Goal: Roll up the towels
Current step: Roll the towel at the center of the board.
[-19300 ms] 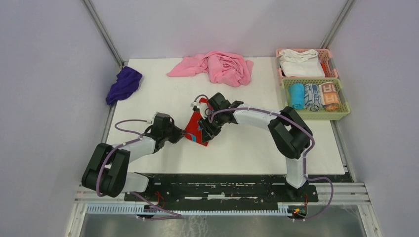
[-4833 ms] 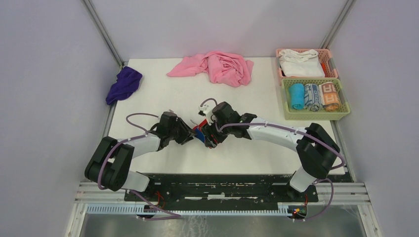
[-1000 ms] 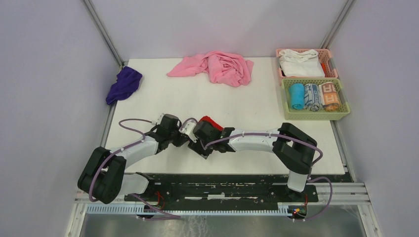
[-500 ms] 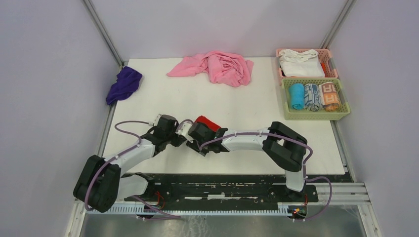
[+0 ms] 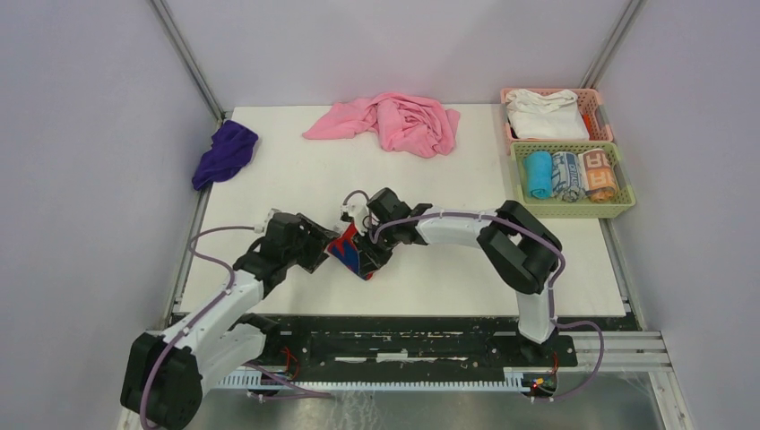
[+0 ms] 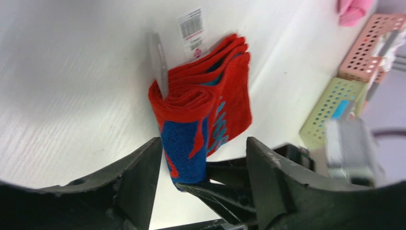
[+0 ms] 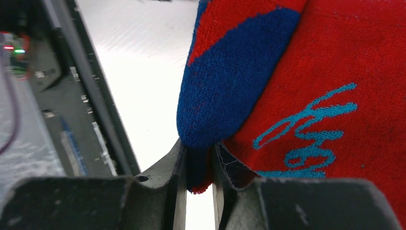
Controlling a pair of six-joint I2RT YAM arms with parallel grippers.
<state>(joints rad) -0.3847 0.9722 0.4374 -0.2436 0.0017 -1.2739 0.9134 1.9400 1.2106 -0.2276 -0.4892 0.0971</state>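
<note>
A red towel with blue patches and teal lettering (image 5: pixel 351 252) lies folded in thick layers near the table's front middle. It fills the middle of the left wrist view (image 6: pixel 203 108), a white label (image 6: pixel 191 31) at its far end. My left gripper (image 5: pixel 315 250) stands open just left of it; in its own view the gripper (image 6: pixel 203 184) has its fingers apart on either side of the towel's blue end, not pressing it. My right gripper (image 5: pixel 369 255) reaches in from the right. Its jaws are shut on the towel's lower edge (image 7: pixel 198 175).
A crumpled pink towel (image 5: pixel 394 121) lies at the back middle and a purple one (image 5: pixel 224 152) at the back left edge. At the back right, a pink basket (image 5: pixel 547 91) holds white cloth. A green basket (image 5: pixel 574 212) holds three rolled towels.
My left gripper has opened and risen. The right gripper has closed on the towel's edge and shifted slightly right, so the towel now shows between the two.
</note>
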